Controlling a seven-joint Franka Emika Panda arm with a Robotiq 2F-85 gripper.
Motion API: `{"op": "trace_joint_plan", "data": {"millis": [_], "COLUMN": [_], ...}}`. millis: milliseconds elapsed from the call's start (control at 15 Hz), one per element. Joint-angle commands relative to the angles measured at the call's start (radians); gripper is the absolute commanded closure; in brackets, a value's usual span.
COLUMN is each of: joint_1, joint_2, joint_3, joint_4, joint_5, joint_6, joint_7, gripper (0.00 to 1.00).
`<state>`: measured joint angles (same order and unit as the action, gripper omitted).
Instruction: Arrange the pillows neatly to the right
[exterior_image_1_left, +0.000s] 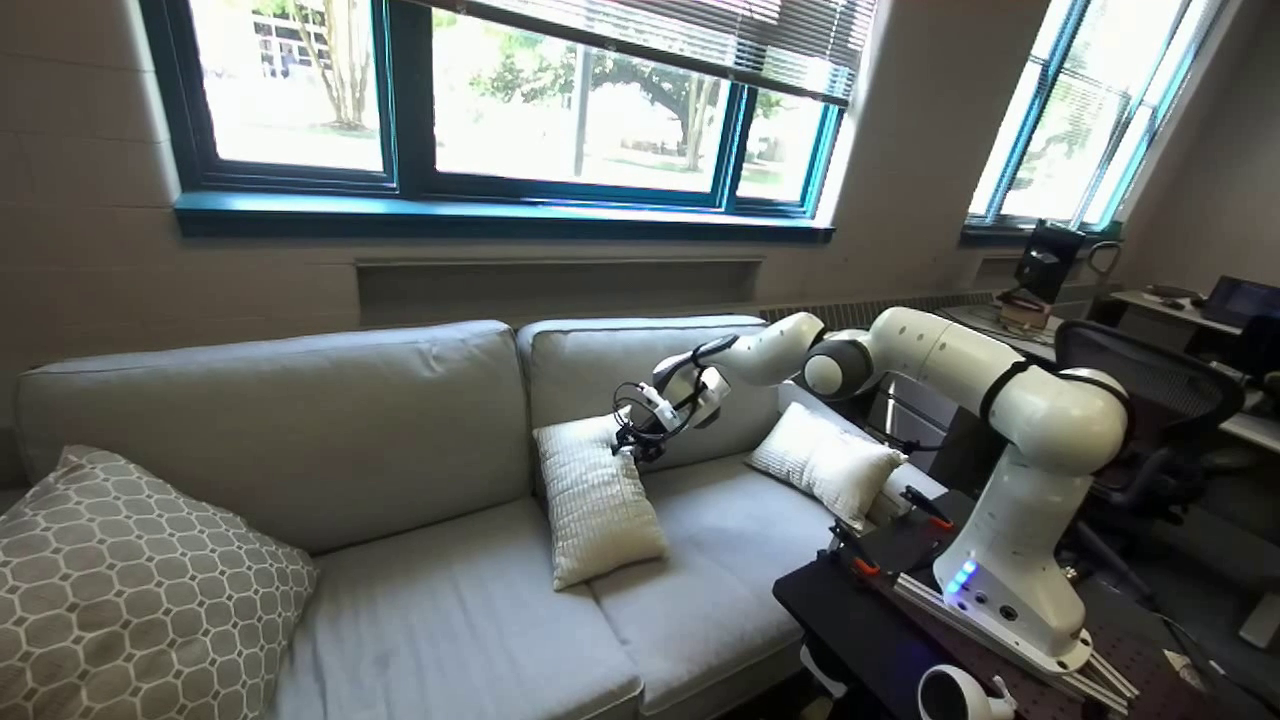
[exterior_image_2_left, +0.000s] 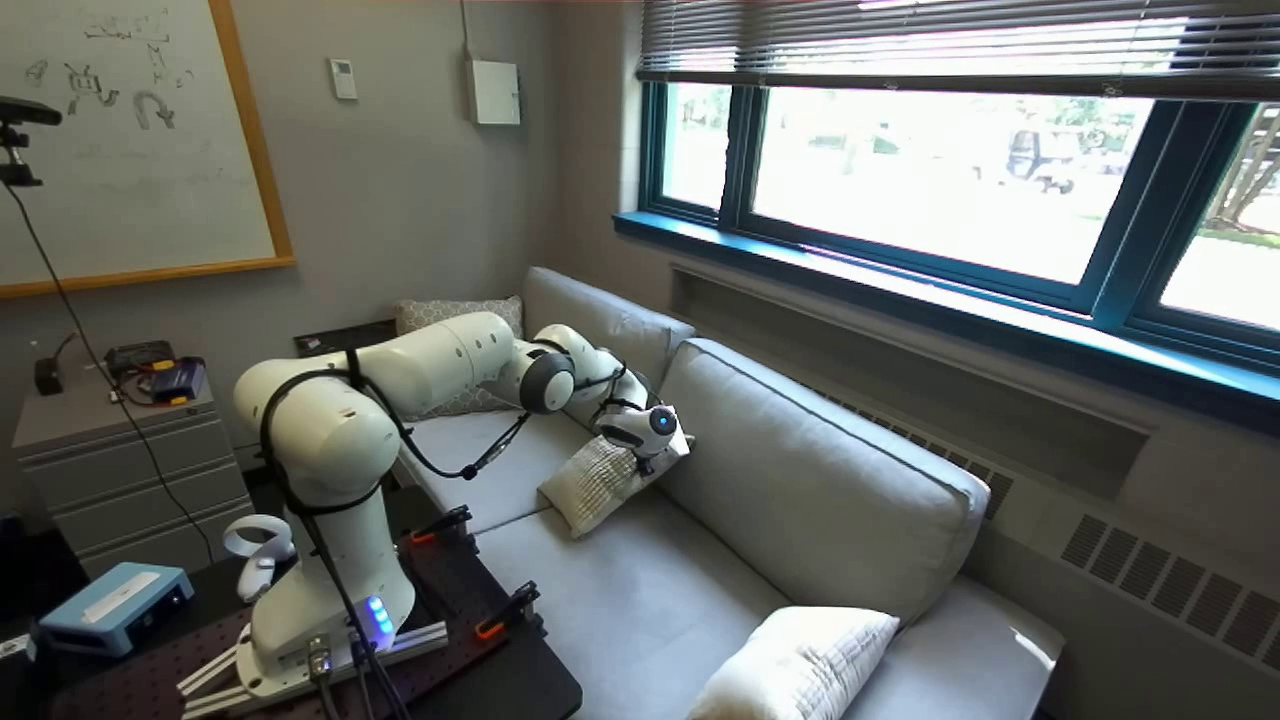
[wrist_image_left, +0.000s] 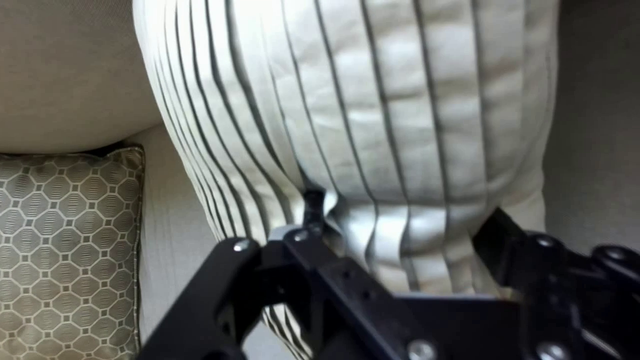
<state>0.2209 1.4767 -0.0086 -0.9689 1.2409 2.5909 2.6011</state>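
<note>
One cream-white pillow (exterior_image_1_left: 600, 515) leans tilted near the seam at the middle of the sofa, against the back cushion; it also shows in an exterior view (exterior_image_2_left: 590, 485) and fills much of the wrist view (wrist_image_left: 380, 110). My gripper (exterior_image_1_left: 633, 448) is at this pillow's upper part. In the wrist view my gripper (wrist_image_left: 406, 206) has its fingers wide apart, with pillow cloth between them; the left fingertip presses a dent into the cloth. The second cream-white pillow (exterior_image_1_left: 828, 460) rests against the sofa arm near the robot base; it also shows in an exterior view (exterior_image_2_left: 800, 668).
A larger lattice-patterned pillow (exterior_image_1_left: 140, 590) lies at the sofa's far end. The grey back cushions (exterior_image_1_left: 300, 430) stand behind the seats. The robot's black table (exterior_image_1_left: 830, 600) with clamps stands at the sofa's front. A windowsill (exterior_image_1_left: 500, 220) runs above the sofa.
</note>
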Motion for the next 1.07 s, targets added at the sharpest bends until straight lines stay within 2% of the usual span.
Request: {"op": "trace_joint_plan", "data": {"millis": [0, 333, 400, 600, 1000], "joint_1": [0.002, -0.006, 0.003, 0.029, 0.135], "joint_2": [0.000, 0.000, 0.000, 0.000, -0.180], "joint_3": [-0.016, -0.019, -0.033, -0.056, -0.067], "joint_4": [0.008, 0.018, 0.013, 0.021, -0.170], "joint_5": [0.019, 0.026, 0.039, 0.060, 0.048], "joint_6": [-0.001, -0.014, -0.021, -0.020, 0.121], "joint_7": [0.000, 0.000, 0.000, 0.000, -0.025], "gripper": [0.56, 0.94, 0.98, 0.99, 0.98]}}
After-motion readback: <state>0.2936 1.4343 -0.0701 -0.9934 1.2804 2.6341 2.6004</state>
